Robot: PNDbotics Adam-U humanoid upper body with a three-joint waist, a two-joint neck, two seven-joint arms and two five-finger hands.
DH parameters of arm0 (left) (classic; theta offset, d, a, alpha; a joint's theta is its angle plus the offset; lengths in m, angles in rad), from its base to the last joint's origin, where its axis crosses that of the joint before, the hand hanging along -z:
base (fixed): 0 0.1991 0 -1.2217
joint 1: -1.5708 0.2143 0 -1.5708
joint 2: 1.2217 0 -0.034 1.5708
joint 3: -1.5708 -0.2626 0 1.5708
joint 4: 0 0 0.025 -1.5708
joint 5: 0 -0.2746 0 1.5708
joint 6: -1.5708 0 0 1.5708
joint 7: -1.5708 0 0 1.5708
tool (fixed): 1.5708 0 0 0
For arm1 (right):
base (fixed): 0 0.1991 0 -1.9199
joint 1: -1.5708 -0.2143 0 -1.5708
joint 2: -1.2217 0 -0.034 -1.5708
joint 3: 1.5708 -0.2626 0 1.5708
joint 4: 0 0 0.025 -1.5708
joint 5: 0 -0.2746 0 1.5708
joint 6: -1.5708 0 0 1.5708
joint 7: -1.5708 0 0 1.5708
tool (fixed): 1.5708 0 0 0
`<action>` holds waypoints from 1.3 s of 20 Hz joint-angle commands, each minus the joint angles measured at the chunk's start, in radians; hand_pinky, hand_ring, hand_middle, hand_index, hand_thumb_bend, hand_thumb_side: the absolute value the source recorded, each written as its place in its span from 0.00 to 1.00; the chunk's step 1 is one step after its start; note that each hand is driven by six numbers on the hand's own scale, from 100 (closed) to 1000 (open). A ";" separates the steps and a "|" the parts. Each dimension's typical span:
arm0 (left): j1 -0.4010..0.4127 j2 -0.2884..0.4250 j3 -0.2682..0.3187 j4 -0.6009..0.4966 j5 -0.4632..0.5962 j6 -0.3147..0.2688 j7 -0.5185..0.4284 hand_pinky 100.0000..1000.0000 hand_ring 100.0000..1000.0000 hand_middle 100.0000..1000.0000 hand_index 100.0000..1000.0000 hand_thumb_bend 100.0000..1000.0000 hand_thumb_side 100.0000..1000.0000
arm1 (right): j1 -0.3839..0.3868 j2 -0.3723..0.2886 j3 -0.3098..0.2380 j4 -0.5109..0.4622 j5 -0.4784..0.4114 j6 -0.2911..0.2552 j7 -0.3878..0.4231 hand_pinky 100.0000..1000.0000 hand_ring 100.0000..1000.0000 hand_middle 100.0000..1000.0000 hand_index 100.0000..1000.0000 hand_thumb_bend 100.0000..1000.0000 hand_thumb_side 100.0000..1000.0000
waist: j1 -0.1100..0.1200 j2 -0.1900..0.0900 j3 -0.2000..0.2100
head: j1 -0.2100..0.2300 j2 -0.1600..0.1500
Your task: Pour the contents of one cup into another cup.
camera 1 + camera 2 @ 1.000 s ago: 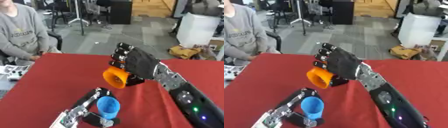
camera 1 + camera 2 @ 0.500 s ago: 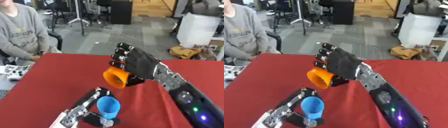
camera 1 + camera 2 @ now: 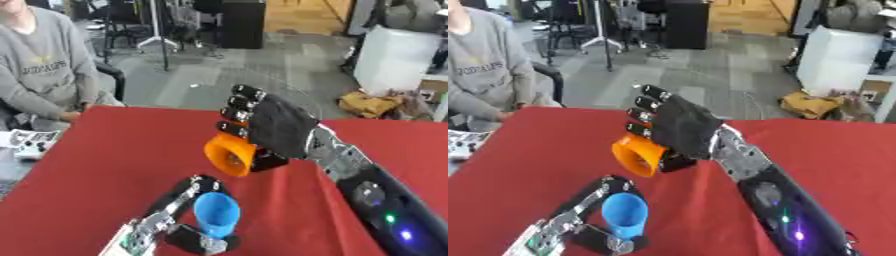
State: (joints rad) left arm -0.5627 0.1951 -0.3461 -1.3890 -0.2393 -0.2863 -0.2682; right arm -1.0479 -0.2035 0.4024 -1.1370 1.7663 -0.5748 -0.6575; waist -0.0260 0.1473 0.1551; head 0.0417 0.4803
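Your right hand (image 3: 276, 131) has its fingers curled round the orange cup (image 3: 230, 154), with the back of the hand facing you and the thumb tucked under the cup's body. The cup lies tipped on its side in that grip, its open mouth turned toward the left and slightly toward you, held above the red counter (image 3: 105, 150). Just below and a little nearer sits the blue cup (image 3: 217, 214), upright with its mouth facing up, apart from the orange cup and not touching it. Your left hand (image 3: 171, 212) comes in from the near left corner and wraps the blue cup, one finger arching up behind its far side and the thumb part pressed at its base. You cannot tell from here whether anything is inside either cup. Your right forearm (image 3: 385, 205) runs back to the near right corner, small lights glowing on it.
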 commanded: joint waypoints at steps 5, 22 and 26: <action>-0.013 0.013 0.010 -0.011 -0.005 -0.002 0.004 0.19 0.26 0.23 0.54 0.44 0.00 | -0.029 -0.008 0.006 -0.049 0.003 -0.225 -0.250 0.61 0.52 0.23 0.43 0.00 0.57 | 0.004 -0.020 -0.001 | 0.002 -0.011; -0.013 0.012 0.011 -0.012 -0.003 -0.002 0.004 0.19 0.26 0.23 0.54 0.44 0.00 | -0.029 -0.008 0.007 -0.052 -0.001 -0.220 -0.250 0.61 0.52 0.23 0.43 0.00 0.57 | 0.005 -0.021 -0.004 | 0.002 -0.014; -0.014 0.012 0.011 -0.012 -0.003 -0.002 0.004 0.19 0.26 0.23 0.54 0.44 0.00 | -0.029 -0.010 0.007 -0.054 -0.003 -0.219 -0.250 0.61 0.52 0.23 0.44 0.01 0.57 | 0.005 -0.022 -0.004 | 0.002 -0.015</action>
State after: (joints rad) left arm -0.5627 0.1950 -0.3460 -1.3888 -0.2417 -0.2864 -0.2676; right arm -1.0507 -0.2034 0.4144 -1.1672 1.7672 -0.5626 -0.6698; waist -0.0260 0.1450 0.1515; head 0.0421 0.4801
